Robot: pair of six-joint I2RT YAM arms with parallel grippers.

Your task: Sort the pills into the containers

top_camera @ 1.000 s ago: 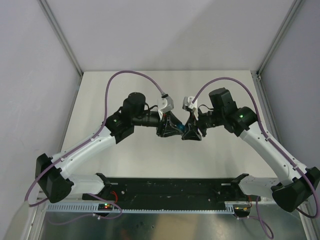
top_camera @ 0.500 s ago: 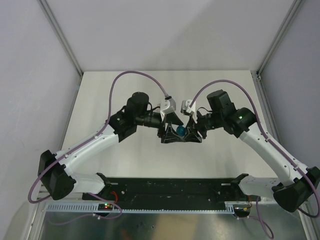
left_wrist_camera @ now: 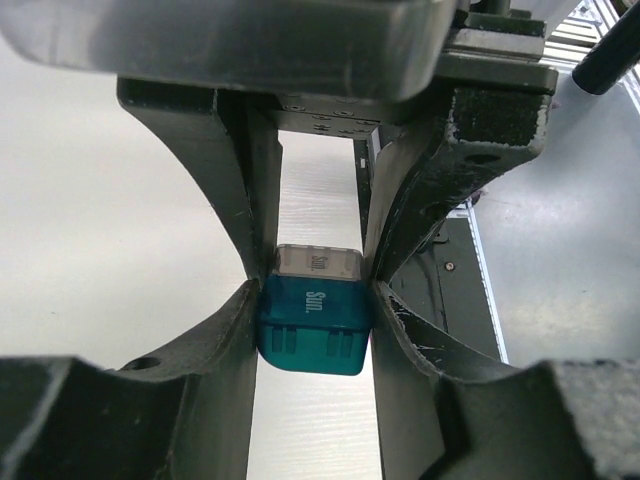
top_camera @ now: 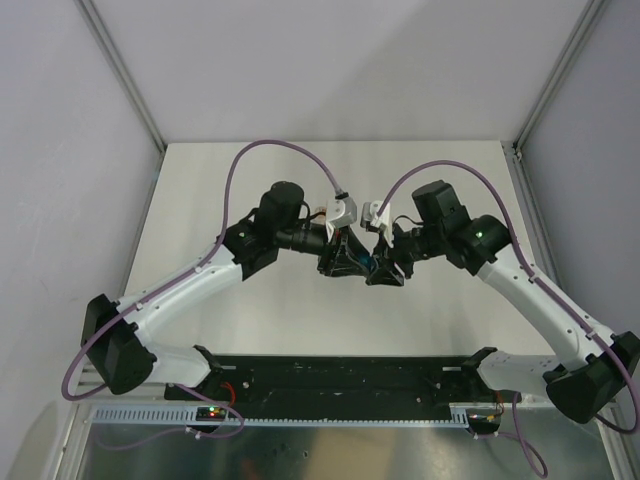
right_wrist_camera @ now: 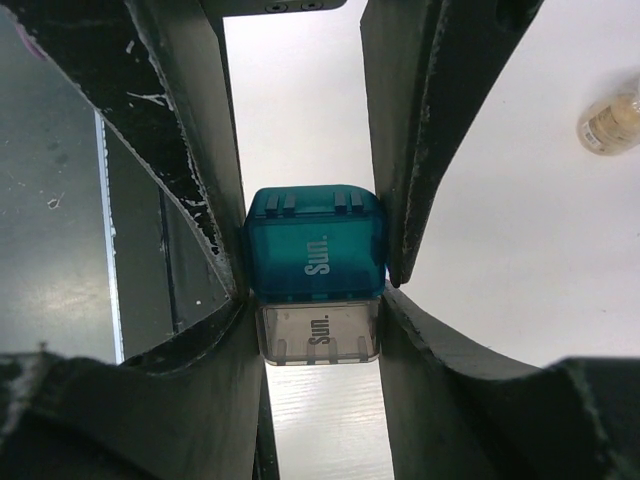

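Note:
The teal-blue box (left_wrist_camera: 312, 325) with its grey flap (left_wrist_camera: 318, 262), both marked "Sun.", hangs between my two grippers above the table. My left gripper (left_wrist_camera: 315, 312) is shut on the teal body. My right gripper (right_wrist_camera: 318, 332) is shut on the grey flap (right_wrist_camera: 318, 335), with the teal body (right_wrist_camera: 316, 243) beyond it between the left fingers (right_wrist_camera: 190, 150). In the top view the left gripper (top_camera: 350, 262) and the right gripper (top_camera: 381, 268) meet tip to tip at the table's middle and hide most of the box. The flap lies in line with the body. No pills show.
A small pale yellowish cylinder (right_wrist_camera: 607, 122) lies on the white table (top_camera: 300, 170); I cannot tell if it is the amber vial. The black base rail (top_camera: 340, 375) runs along the near edge. Grey walls stand left, right and behind.
The left arm has shifted slightly right and both grippers have kept the same opening. The teal box that showed between them half a second ago is now mostly covered in the top view.

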